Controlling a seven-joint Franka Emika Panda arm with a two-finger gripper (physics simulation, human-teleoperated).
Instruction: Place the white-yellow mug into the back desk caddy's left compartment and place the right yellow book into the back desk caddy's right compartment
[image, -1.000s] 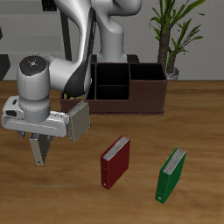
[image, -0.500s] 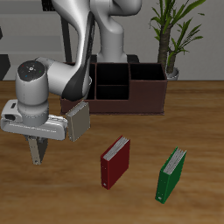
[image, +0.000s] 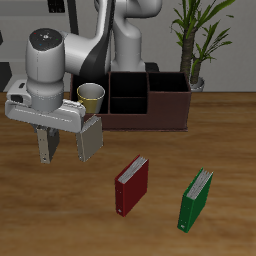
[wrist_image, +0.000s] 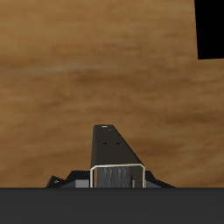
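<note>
Claw (image: 45, 160) hangs above the bench (image: 225, 140). I see one finger clearly and cannot tell whether the claw is parted or closed, or whether it grips anything. The right yellow book (image: 90, 139) stands upright just beside the claw, and contact between them is unclear. The white-yellow mug (image: 90, 97) sits beyond the claw, at the near end of the back desk caddy (image: 150, 112). It is inside the left compartment. Risks as I judge them: if the book is only leaning, a sideways move topples it flat, which makes it harder to grip. A low carry toward the caddy could clip the mug or the caddy's rim. The red book (image: 131, 186) and green book (image: 197, 198) lie well apart from the claw.
</note>
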